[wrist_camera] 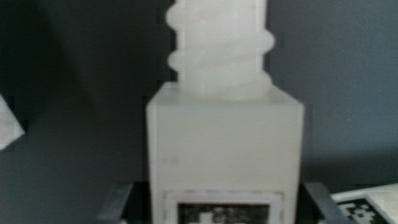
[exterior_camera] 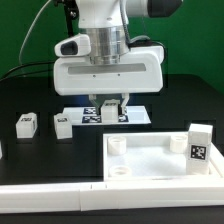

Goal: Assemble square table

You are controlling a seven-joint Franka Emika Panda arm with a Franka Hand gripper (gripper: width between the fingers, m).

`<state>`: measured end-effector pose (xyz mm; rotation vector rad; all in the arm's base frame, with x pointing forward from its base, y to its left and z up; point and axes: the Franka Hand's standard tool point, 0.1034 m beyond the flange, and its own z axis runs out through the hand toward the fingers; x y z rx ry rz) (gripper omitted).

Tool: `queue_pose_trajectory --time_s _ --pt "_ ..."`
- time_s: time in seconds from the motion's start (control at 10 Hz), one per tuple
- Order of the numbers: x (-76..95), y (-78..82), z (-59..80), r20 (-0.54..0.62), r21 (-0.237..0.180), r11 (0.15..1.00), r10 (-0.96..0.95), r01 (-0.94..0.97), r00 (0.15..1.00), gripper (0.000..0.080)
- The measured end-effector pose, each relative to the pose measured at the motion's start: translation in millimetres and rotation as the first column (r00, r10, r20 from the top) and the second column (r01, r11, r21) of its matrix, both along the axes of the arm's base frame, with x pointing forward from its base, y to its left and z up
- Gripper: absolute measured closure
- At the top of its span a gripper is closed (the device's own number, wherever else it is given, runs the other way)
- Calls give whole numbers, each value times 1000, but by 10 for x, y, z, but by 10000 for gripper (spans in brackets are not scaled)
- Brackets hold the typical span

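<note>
My gripper (exterior_camera: 111, 106) hangs at the middle of the exterior view and is shut on a white blocky leg (exterior_camera: 108, 111) over the marker board (exterior_camera: 140, 116). In the wrist view the gripper (wrist_camera: 222, 208) has its dark fingers (wrist_camera: 121, 200) on both sides of the leg (wrist_camera: 222, 130). The leg's threaded end points away and a tag shows between the fingers. The white square plate (exterior_camera: 150, 165) with round corner sockets lies at the front right. One tagged leg (exterior_camera: 198, 146) stands at its right edge. Two more legs (exterior_camera: 26, 124) (exterior_camera: 62, 126) lie on the black table at the left.
A long white border rail (exterior_camera: 50, 196) runs along the front edge of the table, with a low piece (exterior_camera: 3, 150) at the far left. A green wall stands behind the table.
</note>
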<state>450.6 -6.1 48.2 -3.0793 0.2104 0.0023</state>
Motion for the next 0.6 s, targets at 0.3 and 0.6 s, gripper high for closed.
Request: queue_pose_trajectory --time_s 0.3,0.6 --pt "-322 155 -283 -55 -15 1000 -19 18 998 530" --pt "-461 258 -415 -81 -26 999 -38 36 996 530"
